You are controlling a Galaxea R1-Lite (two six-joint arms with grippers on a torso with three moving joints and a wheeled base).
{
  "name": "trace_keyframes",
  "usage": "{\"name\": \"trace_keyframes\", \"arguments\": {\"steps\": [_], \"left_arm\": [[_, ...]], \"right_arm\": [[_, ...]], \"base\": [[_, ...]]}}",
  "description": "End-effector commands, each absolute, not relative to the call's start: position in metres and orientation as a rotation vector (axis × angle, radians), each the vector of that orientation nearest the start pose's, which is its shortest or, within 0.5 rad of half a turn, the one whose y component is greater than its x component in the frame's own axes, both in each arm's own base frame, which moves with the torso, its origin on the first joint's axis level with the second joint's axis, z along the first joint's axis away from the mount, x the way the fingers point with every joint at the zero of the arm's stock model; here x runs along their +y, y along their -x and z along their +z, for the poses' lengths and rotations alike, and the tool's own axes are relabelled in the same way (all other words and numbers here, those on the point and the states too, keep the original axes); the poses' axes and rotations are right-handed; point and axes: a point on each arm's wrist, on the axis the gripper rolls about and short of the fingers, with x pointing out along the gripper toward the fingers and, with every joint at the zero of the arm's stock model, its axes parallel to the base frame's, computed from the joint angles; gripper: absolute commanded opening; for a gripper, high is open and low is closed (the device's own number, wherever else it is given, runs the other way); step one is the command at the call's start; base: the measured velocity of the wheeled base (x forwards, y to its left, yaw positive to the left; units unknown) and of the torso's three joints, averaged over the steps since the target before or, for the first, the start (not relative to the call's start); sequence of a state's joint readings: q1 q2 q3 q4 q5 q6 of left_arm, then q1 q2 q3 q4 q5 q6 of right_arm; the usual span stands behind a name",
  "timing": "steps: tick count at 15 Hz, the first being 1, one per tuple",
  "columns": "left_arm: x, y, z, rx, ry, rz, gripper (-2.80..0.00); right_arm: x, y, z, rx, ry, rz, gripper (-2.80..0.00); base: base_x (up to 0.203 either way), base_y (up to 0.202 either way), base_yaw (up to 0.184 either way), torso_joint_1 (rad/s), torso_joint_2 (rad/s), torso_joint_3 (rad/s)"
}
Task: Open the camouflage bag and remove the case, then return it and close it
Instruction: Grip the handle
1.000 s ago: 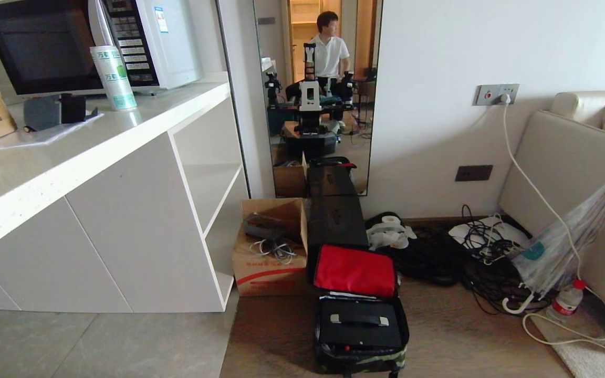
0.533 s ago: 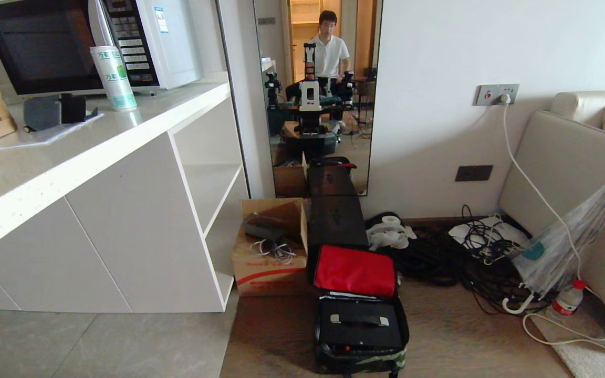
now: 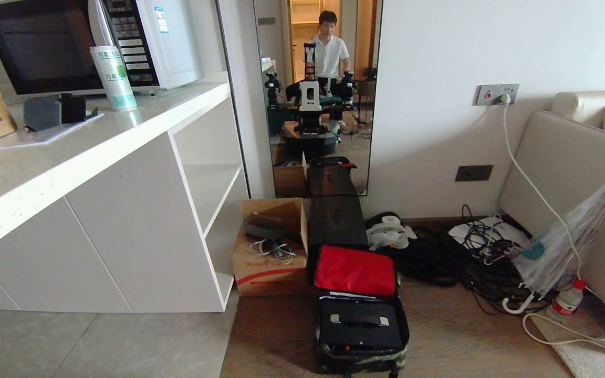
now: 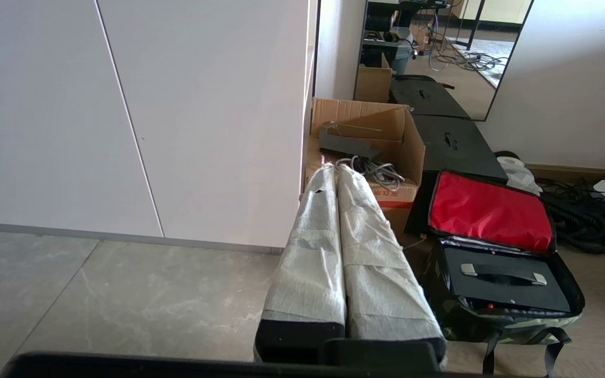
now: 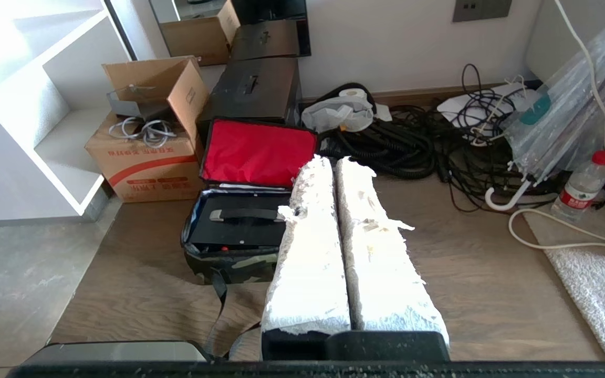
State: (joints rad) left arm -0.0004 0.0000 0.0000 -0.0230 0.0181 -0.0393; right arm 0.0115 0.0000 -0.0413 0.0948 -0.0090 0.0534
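The camouflage bag (image 3: 360,362) lies open on the wooden floor just in front of me. Its red-lined lid (image 3: 355,270) is folded back and stands up against a taller black box. The black case (image 3: 360,325) lies flat inside the bag, handle on silver mounts facing up. Neither arm shows in the head view. In the left wrist view, my left gripper (image 4: 336,169) is shut and empty, held in the air beside the bag (image 4: 512,323) and case (image 4: 507,286). My right gripper (image 5: 332,160) is also shut and empty, above the floor next to the bag (image 5: 229,265).
A cardboard box (image 3: 271,247) with cables and the tall black box (image 3: 336,220) stand behind the bag. Black cable coils (image 3: 439,257), an umbrella (image 3: 560,252) and a water bottle (image 3: 565,302) lie to the right by a sofa. A white cabinet (image 3: 124,236) is on the left. A mirror (image 3: 315,94) reflects a person.
Only the person reflected in the mirror has shifted a little. The bag, the case and both arms are as before.
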Motion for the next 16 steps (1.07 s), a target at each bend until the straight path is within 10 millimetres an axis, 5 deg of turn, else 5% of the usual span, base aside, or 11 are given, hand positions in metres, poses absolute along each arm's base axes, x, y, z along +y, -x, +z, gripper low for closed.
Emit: {"name": "trace_keyframes", "arguments": {"steps": [1,16], "left_arm": [[0.0004,0.0222,0.0756,-0.016,0.04,0.018,-2.8],[0.0004,0.0222,0.0756,-0.016,0.04,0.017,-2.8]], "right_arm": [[-0.0005,0.0261,0.0771,0.056,-0.053,0.002,-2.8],[-0.0005,0.0262,0.0771,0.054,-0.053,0.002,-2.8]], "base": [[0.0,0.0,0.0,0.0,0.0,0.0],[0.0,0.0,0.0,0.0,0.0,0.0]]}}
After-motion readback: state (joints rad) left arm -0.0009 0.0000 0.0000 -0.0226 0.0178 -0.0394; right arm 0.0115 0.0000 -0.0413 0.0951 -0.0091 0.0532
